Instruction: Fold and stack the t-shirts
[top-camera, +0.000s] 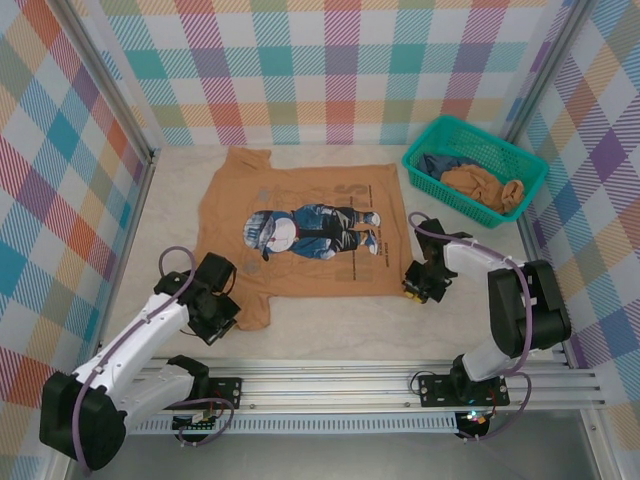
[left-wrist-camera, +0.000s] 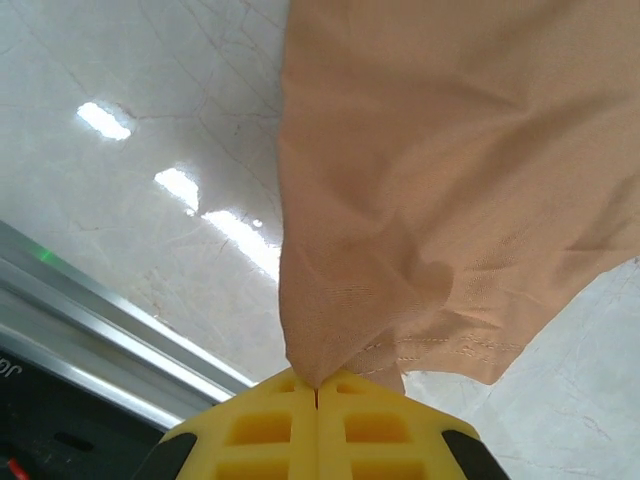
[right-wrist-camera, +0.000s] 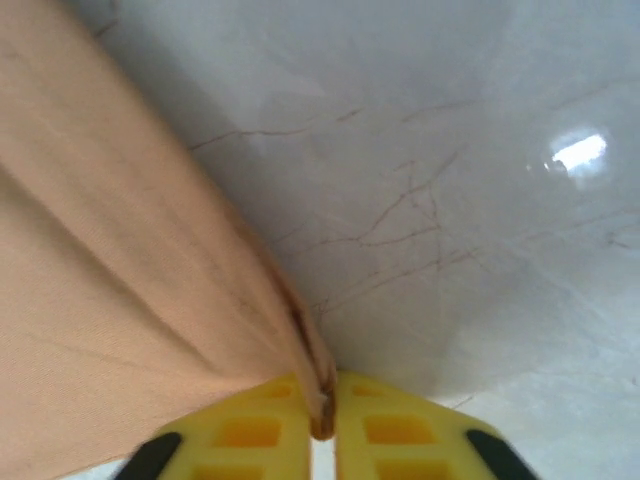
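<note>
T-shirt (top-camera: 295, 235) side toward table's (top-camera: 340, 325) near edge, left gripper (top-camera: 236, 312) and right gripper (top-camera: 411, 289) clamped on thin pinches; pull unevenly, you lose one.

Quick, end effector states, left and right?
Left end effector: closed on the printed t-shirt, near left corner.
Right end effector: closed on the same shirt, near right corner.
</note>
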